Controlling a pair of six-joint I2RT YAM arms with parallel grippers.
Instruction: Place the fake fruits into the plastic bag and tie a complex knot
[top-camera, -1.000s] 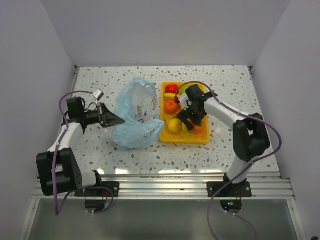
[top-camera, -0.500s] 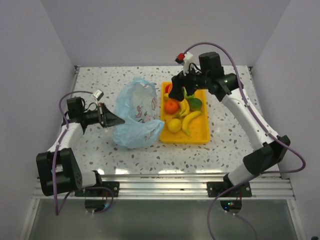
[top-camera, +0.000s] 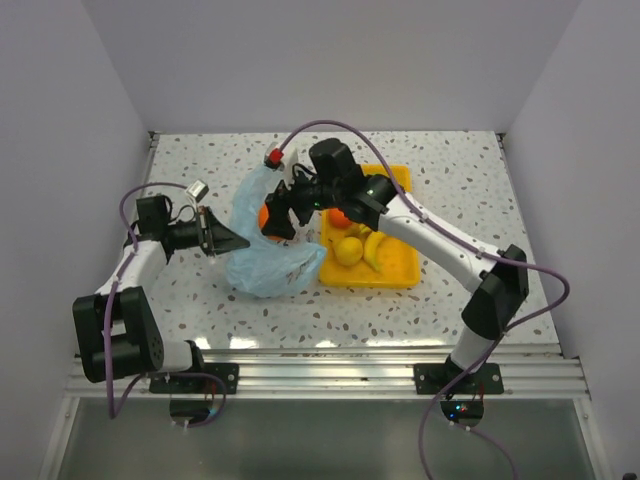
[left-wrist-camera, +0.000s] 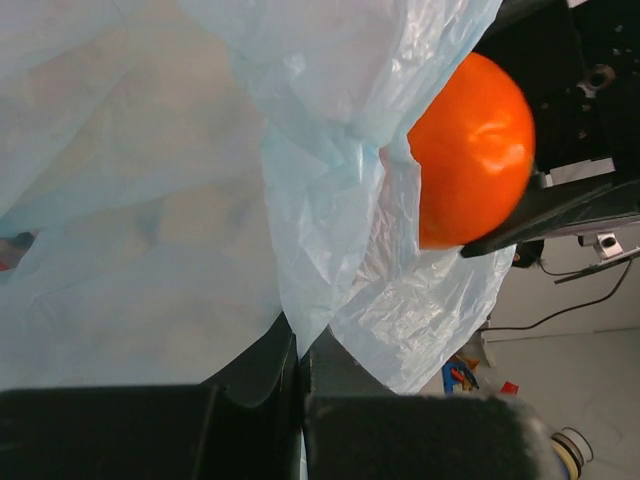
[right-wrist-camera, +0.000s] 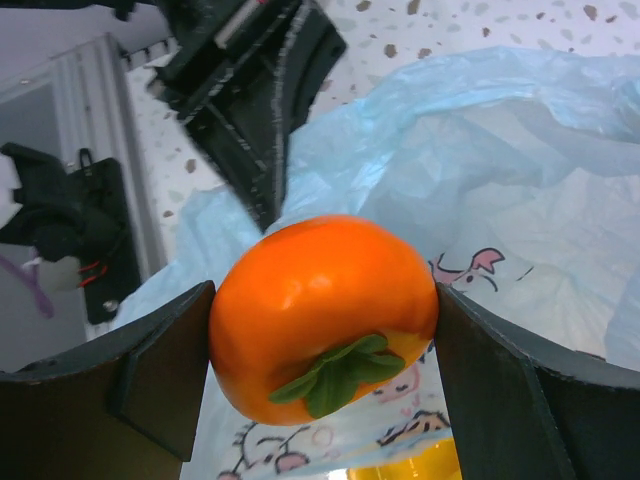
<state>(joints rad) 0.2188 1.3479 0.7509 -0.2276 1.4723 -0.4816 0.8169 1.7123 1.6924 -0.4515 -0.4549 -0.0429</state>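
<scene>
Both arms are built alike, with white tube links between bulky black joint housings. The left arm (top-camera: 130, 275) and the right arm (top-camera: 440, 235) each rise from a black base plate (top-camera: 455, 378) on a silver rail (top-camera: 330, 372). A purple cable (top-camera: 330, 125) loops along each arm. The right wrist carries a red cap (top-camera: 271, 157), the left a small silver piece (top-camera: 196, 187). The left hand (top-camera: 243, 241) is matte black. The right hand (top-camera: 270, 215) has flat, dark fingers (right-wrist-camera: 160, 370).

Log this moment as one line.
left gripper: shut on plastic bag | right gripper: shut on persimmon, over bag | yellow tray: holds other fruits
</scene>
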